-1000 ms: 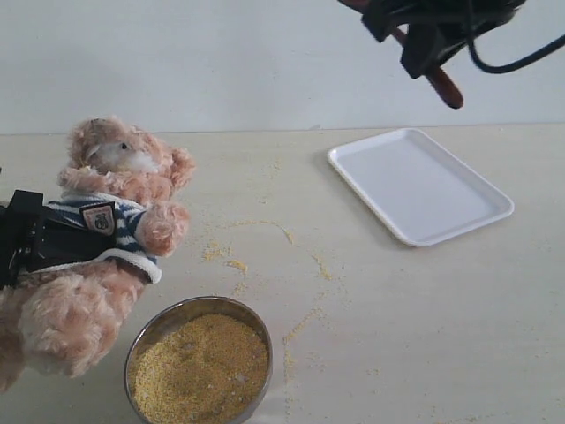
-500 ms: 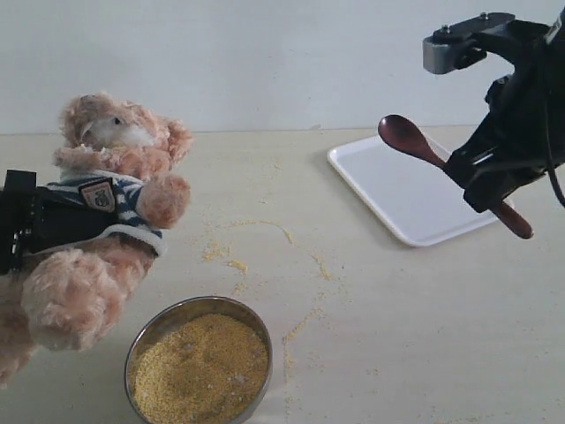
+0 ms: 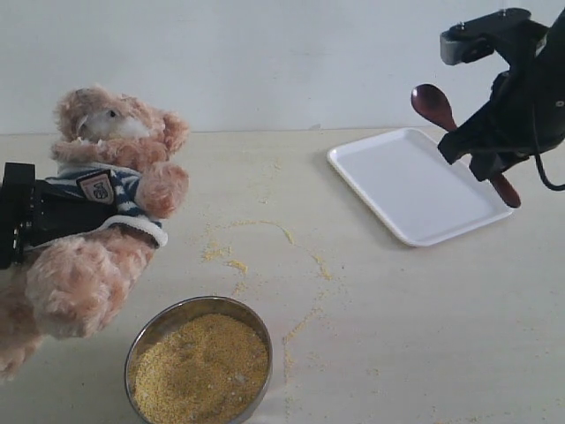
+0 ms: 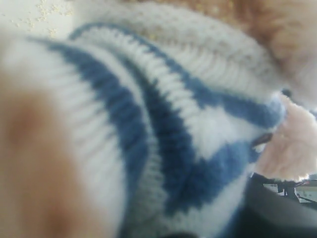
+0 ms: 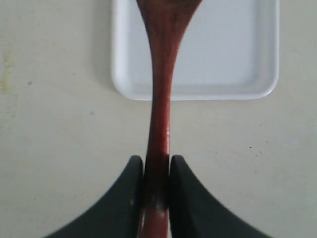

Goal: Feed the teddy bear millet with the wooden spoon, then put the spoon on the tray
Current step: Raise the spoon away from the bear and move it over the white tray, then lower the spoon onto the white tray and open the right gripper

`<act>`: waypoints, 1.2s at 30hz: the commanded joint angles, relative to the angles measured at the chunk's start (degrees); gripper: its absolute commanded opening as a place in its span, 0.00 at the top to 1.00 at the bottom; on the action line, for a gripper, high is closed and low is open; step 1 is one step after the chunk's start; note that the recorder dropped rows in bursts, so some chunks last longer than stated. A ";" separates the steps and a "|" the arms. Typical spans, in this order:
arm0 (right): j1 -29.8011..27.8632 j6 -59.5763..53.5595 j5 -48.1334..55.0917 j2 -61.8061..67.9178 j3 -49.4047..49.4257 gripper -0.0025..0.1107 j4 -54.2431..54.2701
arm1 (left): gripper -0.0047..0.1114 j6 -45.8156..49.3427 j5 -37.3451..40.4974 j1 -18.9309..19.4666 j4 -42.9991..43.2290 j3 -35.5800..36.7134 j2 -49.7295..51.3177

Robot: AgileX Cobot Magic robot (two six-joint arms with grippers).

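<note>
Nearly closed at the right gripper [image 5: 156, 168], with only a narrow gap, clamped on the slim handle of the wooden spoon [image 5: 161, 99]. Glossy, dark reddish-brown, smooth, widening to an oval bowl beyond the black curved fingers [image 5: 124, 198]. Just ahead of that gripper, under the spoon's bowl end, the tray [image 5: 223, 49]: flat, white, plastic, round-cornered, low-rimmed.

Closed at the left gripper [image 3: 62, 221] around the striped torso of the teddy bear [image 3: 115, 141]: fluffy tan-pink fur, ribbed navy-and-white knit. Below and near that gripper, a round steel bowl [image 3: 190, 303] full of millet [image 3: 199, 367], fine and golden. Loose specks across the pale counter [image 3: 397, 309] between the two grippers.
</note>
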 commanded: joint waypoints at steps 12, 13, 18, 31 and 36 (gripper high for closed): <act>-3.35 -1.00 -15.82 9.57 -0.03 0.98 1.15 | 0.92 -0.25 2.74 -0.26 -2.37 0.20 -0.79; -3.35 -1.00 -17.10 10.09 -0.03 0.98 1.15 | 0.92 -0.63 2.74 -0.26 -2.37 0.20 -0.79; -3.35 -1.00 -23.71 13.35 -0.03 0.98 2.50 | 0.92 -1.74 2.74 -0.26 -2.37 0.20 -0.79; -3.35 -0.08 -39.17 22.60 -1.19 0.98 2.50 | 0.92 -1.74 2.74 -0.26 -2.37 0.20 -0.79; -3.35 1.10 -32.68 28.44 -8.71 0.98 3.27 | 0.92 -1.74 2.74 -0.26 -2.37 0.20 -0.79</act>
